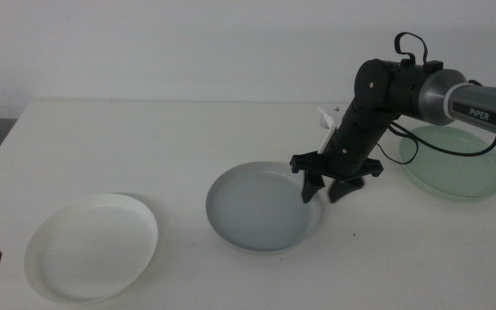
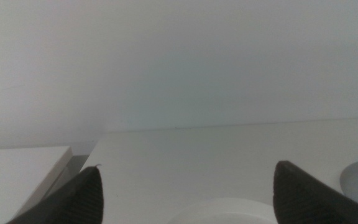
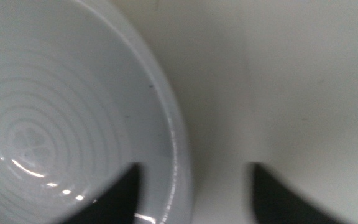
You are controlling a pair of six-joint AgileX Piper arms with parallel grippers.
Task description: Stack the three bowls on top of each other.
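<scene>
- White table (image 1: 145, 146) against a plain pale wall; even, flat light.
- Right gripper (image 1: 327, 191): jaws apart, pointing down, straddling the right-hand rim of the grey bowl (image 1: 261, 207). One jaw sits over the bowl's inside, the other over bare table just outside the rim. Contact with the rim cannot be confirmed.
- Right wrist view: rim of the grey bowl runs between the two dark jaws; concentric rings show on the bowl floor.
- Grey bowl lies near the table's middle, flat.
- White bowl (image 1: 91, 248) lies at front left, well apart from the grey one.
- Mint bowl (image 1: 455, 161) lies at far right, behind the right arm.
- Left gripper (image 2: 185, 202): waits at the front-left corner, jaws wide apart, holding nothing, with the white bowl's edge just ahead of it.
</scene>
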